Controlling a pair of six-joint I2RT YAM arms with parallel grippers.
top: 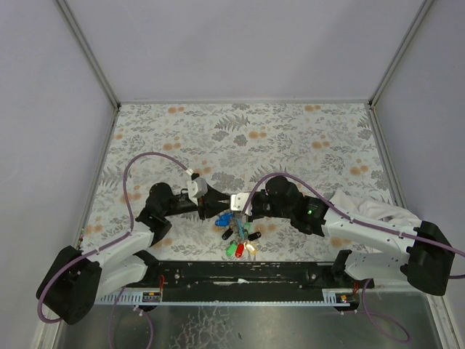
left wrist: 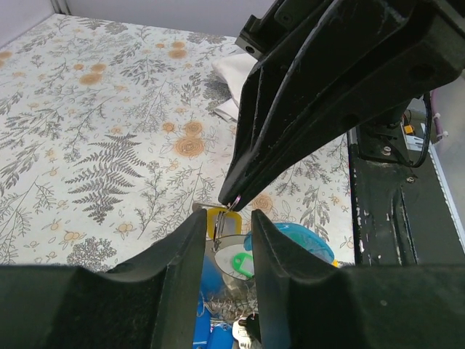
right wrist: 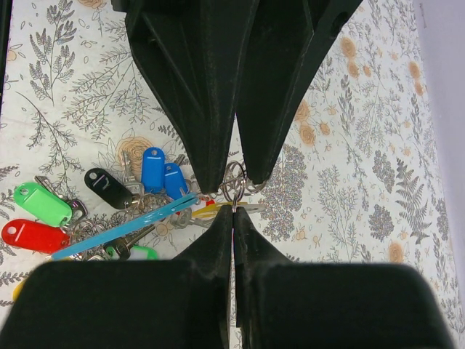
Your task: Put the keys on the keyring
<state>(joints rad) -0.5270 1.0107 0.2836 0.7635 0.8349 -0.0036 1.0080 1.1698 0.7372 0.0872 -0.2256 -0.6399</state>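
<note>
No readable text, label or number anywhere.

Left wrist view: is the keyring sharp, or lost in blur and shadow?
Left wrist: keyring small but discernible, near fingers dark, surface detail lost, crowding it. Right wrist: keys crisp, evenly lit. Top external: even light, keys tiny.

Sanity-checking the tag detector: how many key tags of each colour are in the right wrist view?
Blue tags: 2
Green tags: 2 (one partly hidden)
Red tag: 1
Black tag: 1
Yellow tags: 2 (one at the jaws, one cut off at the left edge)
Total: 8 visible; more may be hidden under the jaws.
</note>
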